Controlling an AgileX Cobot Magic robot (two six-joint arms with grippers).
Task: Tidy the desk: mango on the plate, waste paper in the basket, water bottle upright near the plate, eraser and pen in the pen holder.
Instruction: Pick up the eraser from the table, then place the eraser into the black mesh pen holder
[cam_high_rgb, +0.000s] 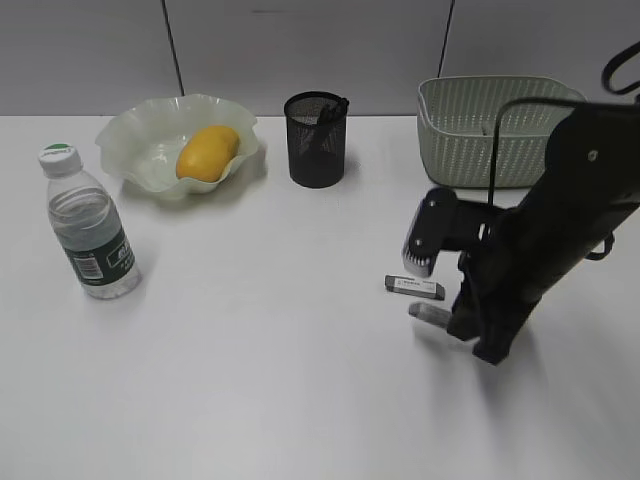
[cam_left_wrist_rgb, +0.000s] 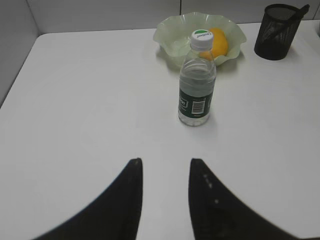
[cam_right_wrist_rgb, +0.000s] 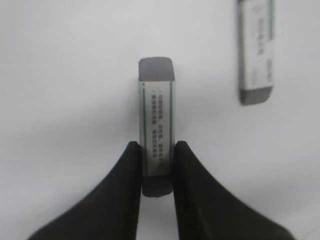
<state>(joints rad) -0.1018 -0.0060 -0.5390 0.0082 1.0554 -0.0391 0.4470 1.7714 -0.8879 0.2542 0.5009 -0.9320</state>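
My right gripper is shut on a grey eraser with a white sleeve, low over the table right of centre; its end sticks out in the exterior view. A second eraser lies flat just beside it. The mango lies on the pale green plate. The water bottle stands upright in front of the plate. The black mesh pen holder has a dark pen in it. My left gripper is open and empty.
A pale woven basket stands at the back right, behind my right arm; its contents are hard to make out. A grey wall runs along the table's far edge.
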